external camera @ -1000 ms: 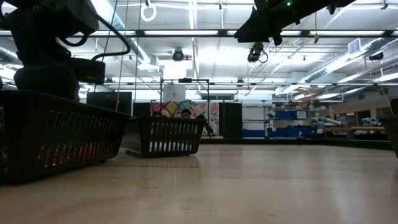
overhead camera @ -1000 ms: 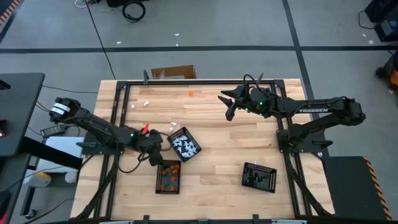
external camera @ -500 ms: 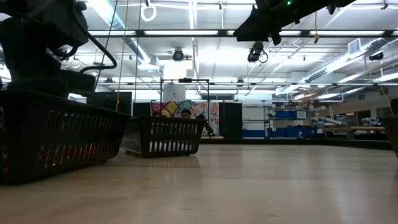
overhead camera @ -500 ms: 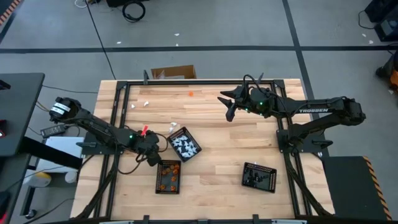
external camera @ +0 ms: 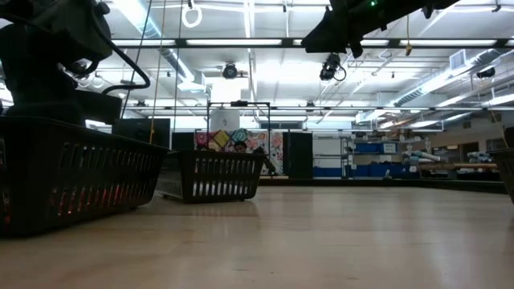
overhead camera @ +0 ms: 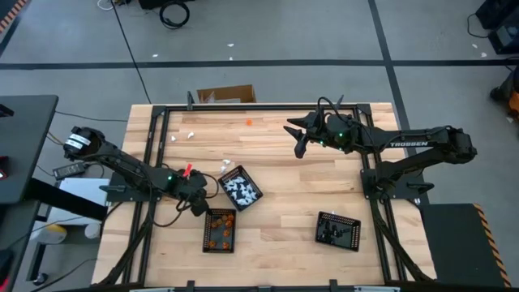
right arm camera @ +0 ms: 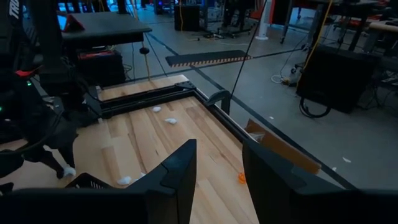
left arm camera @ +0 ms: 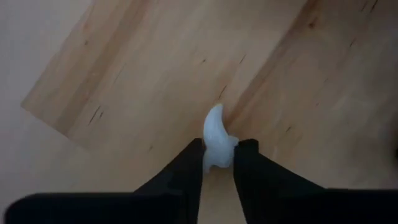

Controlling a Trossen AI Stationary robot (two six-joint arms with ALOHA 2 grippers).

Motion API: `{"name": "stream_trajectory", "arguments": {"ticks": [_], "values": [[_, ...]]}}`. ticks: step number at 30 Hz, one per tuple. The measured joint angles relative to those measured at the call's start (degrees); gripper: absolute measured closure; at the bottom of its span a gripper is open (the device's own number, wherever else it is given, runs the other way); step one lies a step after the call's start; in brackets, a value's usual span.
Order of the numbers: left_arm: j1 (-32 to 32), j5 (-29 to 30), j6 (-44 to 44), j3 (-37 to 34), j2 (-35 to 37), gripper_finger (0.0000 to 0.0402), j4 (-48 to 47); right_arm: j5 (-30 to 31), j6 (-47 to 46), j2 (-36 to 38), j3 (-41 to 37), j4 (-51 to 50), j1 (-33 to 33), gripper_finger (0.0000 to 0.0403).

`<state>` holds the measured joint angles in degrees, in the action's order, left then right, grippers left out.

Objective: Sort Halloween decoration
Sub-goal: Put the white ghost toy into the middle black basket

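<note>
Halloween decoration pieces lie sorted and scattered across the wooden surface (overhead camera: 284, 191): white pieces fill 1 black tray (overhead camera: 241, 187) near the middle, orange pieces sit in a 2nd tray (overhead camera: 220, 230) just in front of it, and black pieces sit in a 3rd tray (overhead camera: 338, 230) well apart toward the right. 1 small white piece (left arm camera: 215, 138) lies between the closing fingers of the left gripper (overhead camera: 197, 204), its curved tip sticking out past the fingertips on bare wood; that gripper hangs just beside the white tray and the orange tray. A few loose white pieces (overhead camera: 190, 135) rest near the far left edge of the surface, two more white pieces lie just beyond the white tray, and a single orange piece (overhead camera: 249, 122) sits near the far edge. The right gripper (overhead camera: 297, 138) hovers above the far middle of the surface, its fingers (right arm camera: 177, 171) spread apart and holding nothing. A cardboard box (overhead camera: 225, 95) sits on the floor just past the far edge.
</note>
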<state>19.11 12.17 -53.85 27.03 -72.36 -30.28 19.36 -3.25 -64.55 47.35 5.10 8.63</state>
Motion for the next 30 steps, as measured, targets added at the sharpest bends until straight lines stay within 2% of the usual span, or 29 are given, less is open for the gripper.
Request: {"name": "stream_trajectory", "arguments": {"ticks": [6, 15, 20, 30], "values": [[0.01, 0.60, 1.00, 0.02, -0.01, 0.0350, -0.26, -0.01, 0.00, 0.00, 0.00, -0.02, -0.01, 0.0268], [-0.02, 1.89, 2.19, -0.05, 0.05, 0.0395, -1.20, -0.05, 0.00, 0.00, 0.00, -0.03, -0.03, 0.0268], [-0.02, 1.95, 4.23, 1.58, -0.02, 0.0401, -3.35, -0.09, 0.00, 0.00, 0.00, -0.04, -0.05, 0.0268], [-0.02, 6.81, 9.87, 9.19, 0.00, 0.0401, -12.54, -1.10, -0.02, 0.00, 0.00, -0.07, -0.05, 0.0268]]}}
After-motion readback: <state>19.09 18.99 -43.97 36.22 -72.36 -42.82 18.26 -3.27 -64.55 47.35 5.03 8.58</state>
